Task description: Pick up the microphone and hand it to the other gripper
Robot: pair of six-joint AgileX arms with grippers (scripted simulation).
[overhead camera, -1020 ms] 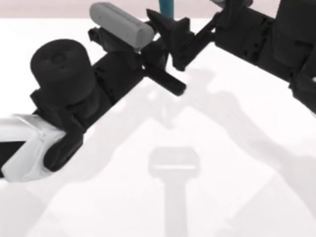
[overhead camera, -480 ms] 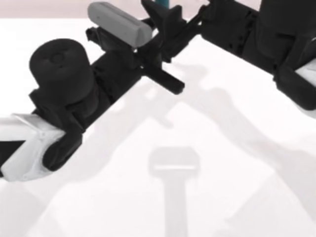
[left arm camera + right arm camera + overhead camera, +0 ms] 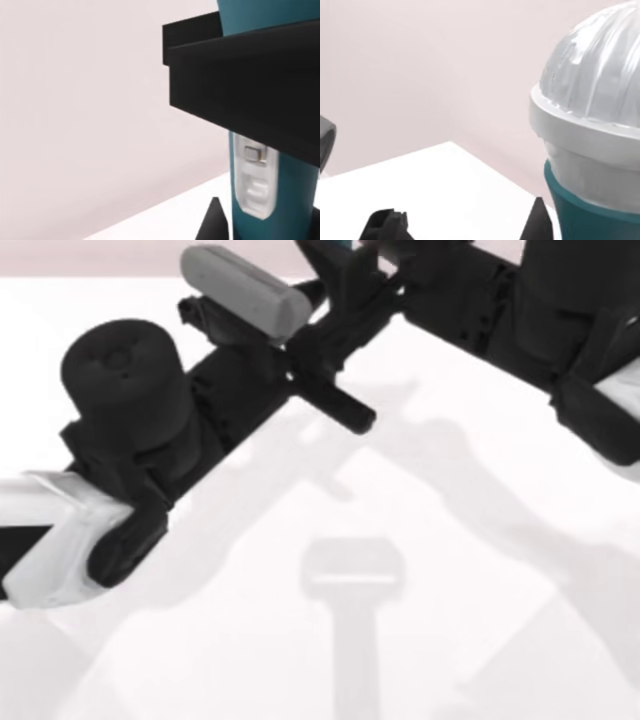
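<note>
The microphone [image 3: 252,190] stands upright between both tools at the bench's [image 3: 440,570] far edge. Its smooth teal handle sits clamped in the left tool [image 3: 345,285]. The right tool [image 3: 352,260] apparently also grips it below the crinkled silver mesh head [image 3: 600,90].

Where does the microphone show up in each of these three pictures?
Top view: only a sliver of the microphone shows at the upper edge, where the two hands meet.
Left wrist view: its teal handle with the white switch stands at the right side, a black bar crossing in front of it.
Right wrist view: its silver head fills the right side, teal handle below.
Shared landmark: the teal handle.
</note>
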